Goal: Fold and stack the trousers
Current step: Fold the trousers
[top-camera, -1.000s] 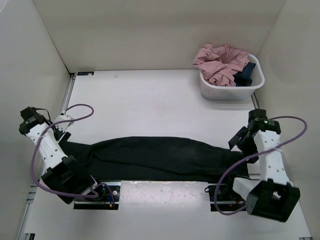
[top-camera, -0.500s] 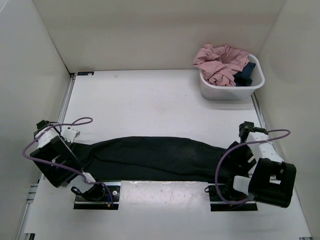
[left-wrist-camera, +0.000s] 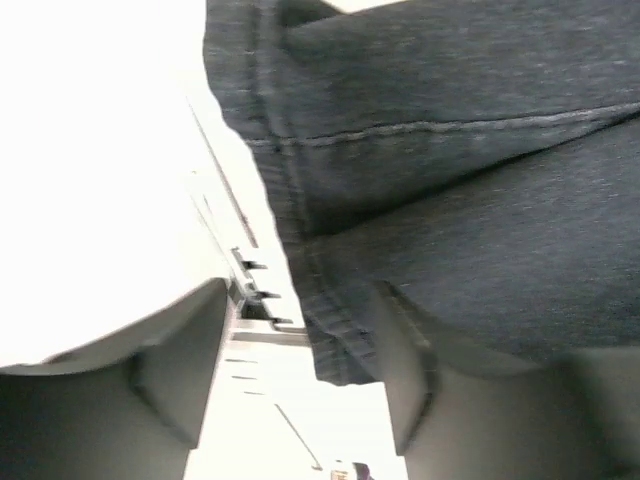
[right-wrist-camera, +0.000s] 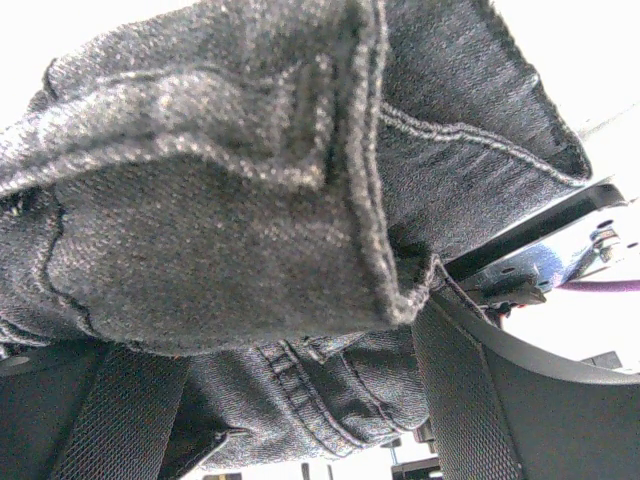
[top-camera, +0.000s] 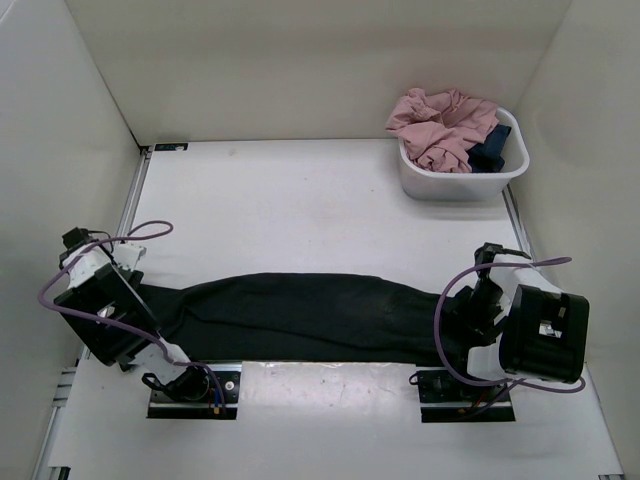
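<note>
The black trousers (top-camera: 310, 315) lie flat and stretched left to right along the near part of the table. My left gripper (top-camera: 140, 298) is low at their left end. In the left wrist view the gripper (left-wrist-camera: 300, 400) is open, and the stitched hem of the trousers (left-wrist-camera: 450, 200) lies between the fingers, against the right one. My right gripper (top-camera: 472, 318) is low at the right end. In the right wrist view the gripper (right-wrist-camera: 290, 420) is open wide, with the bunched waistband of the trousers (right-wrist-camera: 200, 220) filling the gap.
A white bin (top-camera: 420, 182) stands at the back right, holding a pink garment (top-camera: 440, 125) and a small dark blue garment (top-camera: 490, 152). White walls close in the left, back and right sides. The arm base plates (top-camera: 195, 388) sit at the near edge.
Both arms have come down and in towards the ends of the trousers, the left at the hem end, the right at the waist end. The trousers have not moved.
</note>
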### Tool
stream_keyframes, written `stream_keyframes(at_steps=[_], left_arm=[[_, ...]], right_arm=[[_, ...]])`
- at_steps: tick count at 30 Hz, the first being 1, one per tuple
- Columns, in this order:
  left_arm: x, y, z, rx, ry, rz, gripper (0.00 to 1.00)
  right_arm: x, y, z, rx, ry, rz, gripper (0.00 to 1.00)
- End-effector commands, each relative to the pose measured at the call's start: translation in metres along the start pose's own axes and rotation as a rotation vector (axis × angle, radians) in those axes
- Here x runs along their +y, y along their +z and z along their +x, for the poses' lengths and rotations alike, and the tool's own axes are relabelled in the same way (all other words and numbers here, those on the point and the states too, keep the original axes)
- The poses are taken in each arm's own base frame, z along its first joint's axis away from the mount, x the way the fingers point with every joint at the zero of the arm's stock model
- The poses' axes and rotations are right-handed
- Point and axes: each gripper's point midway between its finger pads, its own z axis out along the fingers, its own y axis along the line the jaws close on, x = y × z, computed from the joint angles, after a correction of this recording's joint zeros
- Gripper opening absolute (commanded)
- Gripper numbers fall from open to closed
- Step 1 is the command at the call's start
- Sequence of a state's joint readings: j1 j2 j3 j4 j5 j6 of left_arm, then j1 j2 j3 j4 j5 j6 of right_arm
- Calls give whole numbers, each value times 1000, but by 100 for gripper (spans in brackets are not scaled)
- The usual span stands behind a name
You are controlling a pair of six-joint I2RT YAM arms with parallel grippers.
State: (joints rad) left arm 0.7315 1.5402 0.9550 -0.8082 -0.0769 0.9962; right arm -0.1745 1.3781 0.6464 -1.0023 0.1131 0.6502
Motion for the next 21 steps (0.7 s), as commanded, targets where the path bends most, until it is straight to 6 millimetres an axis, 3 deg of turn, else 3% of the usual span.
stream_keyframes(at_steps=[1, 4, 7, 10, 11, 14, 15, 21], left_arm=[[13, -15, -2, -16, -12, -61, 74], [-4, 2, 8, 25, 4, 3, 81], [-16, 14, 17, 79, 11, 65, 80], [-24, 17, 19, 91, 4, 112, 67], [-28, 16, 21, 102, 5, 128, 55], [-33, 19, 24, 133, 10, 176, 37], [-34, 19, 24, 135, -10, 175, 14], [-2, -1, 2, 68, -32, 75, 14]], right_arm=[[4, 15, -12, -54, 31, 7, 87], [7, 11, -16, -72, 23, -7, 87], [10, 7, -21, -86, 15, -18, 87], [10, 7, -21, -86, 15, -18, 87], [8, 9, -18, -78, 14, -11, 87], [7, 13, -17, -69, 14, -5, 87], [7, 14, -16, -62, 13, 1, 87], [6, 17, -17, -59, 13, 15, 87]])
